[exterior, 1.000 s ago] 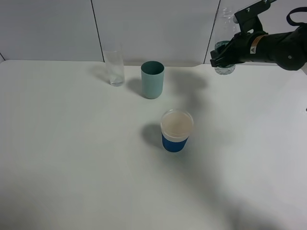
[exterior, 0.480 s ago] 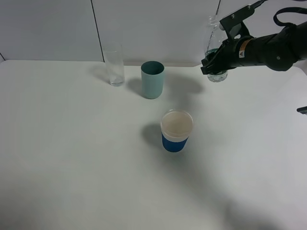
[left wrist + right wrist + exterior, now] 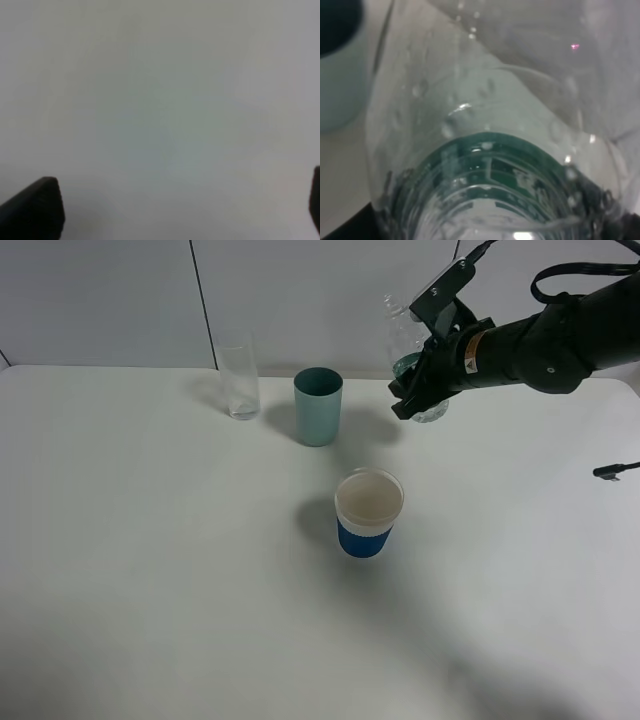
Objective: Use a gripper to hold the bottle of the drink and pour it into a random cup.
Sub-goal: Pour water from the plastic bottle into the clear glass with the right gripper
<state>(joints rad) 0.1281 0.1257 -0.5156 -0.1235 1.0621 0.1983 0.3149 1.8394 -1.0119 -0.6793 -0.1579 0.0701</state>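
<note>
Bottle (image 3: pixel 403 342) clamped between right jaws, tilted.

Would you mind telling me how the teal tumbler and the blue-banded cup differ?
The teal tumbler is one plain colour, while the blue-banded cup is white above a blue band. The tumbler looks taller and narrower, the cup shorter and wider. Both stand upright on the white table, mouths open.
</note>
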